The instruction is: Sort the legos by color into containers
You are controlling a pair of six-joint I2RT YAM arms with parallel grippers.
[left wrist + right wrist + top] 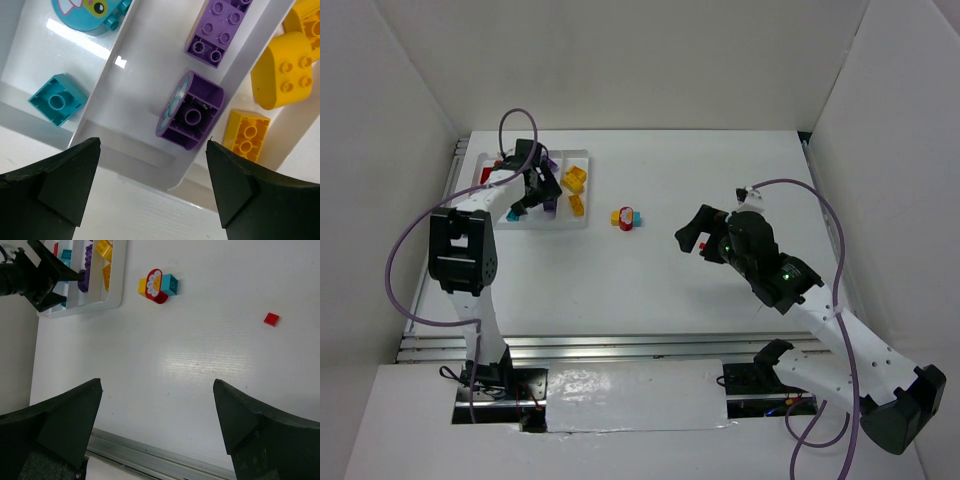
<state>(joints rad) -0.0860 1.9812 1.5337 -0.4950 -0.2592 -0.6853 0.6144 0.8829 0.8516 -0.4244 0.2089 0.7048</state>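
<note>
The white tray (pixel 588 158) stands at the far left. My left gripper (pixel 534 198) hovers over its near end, open and empty (pixel 152 185). Below it a purple curved brick (pixel 192 112) and a purple long brick (pixel 217 27) lie in one compartment. Teal bricks (pixel 58 99) lie in the compartment to the left, yellow bricks (pixel 280 70) in the one to the right. A joined red, yellow and teal lego cluster (pixel 625 218) lies on the table right of the tray, also in the right wrist view (pixel 157 285). My right gripper (pixel 690 238) is open and empty (pixel 157 425), right of the cluster.
A small red flat tile (pixel 271 319) lies on the table right of the cluster. The tray's near rim (pixel 117 290) and my left gripper (pixel 35 275) show at the upper left of the right wrist view. White walls enclose the table; a metal rail runs along the near edge.
</note>
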